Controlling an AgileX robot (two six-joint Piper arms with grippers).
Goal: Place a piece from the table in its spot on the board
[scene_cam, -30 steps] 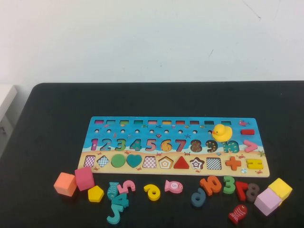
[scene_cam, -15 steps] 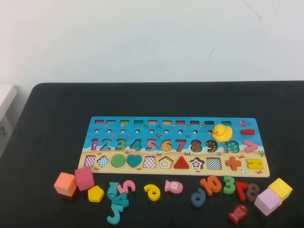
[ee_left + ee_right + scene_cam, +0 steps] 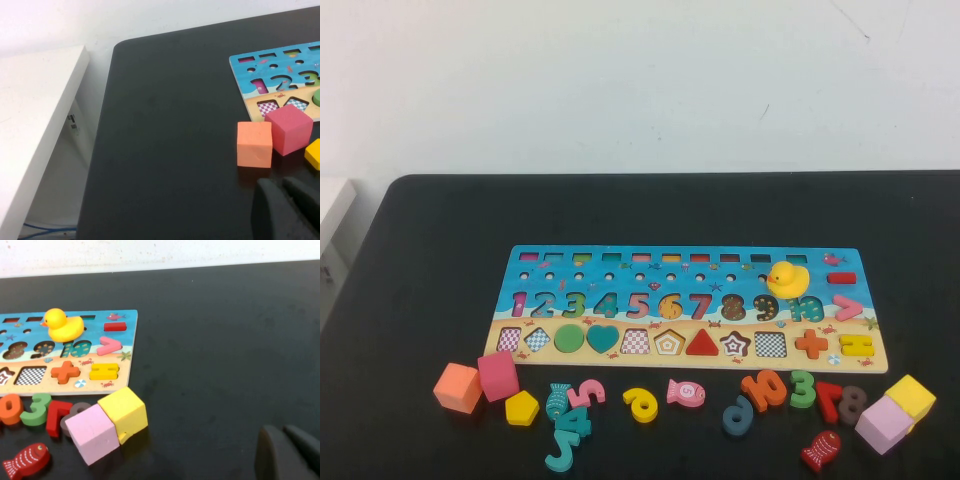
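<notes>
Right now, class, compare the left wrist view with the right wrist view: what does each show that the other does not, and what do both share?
Only the left wrist view shows the orange cube, the pink cube, the white shelf beside the table, and the left gripper low at the edge. Only the right wrist view shows the rubber duck, yellow cube, lilac cube, red fish and right gripper. Both show the puzzle board and black table.
</notes>
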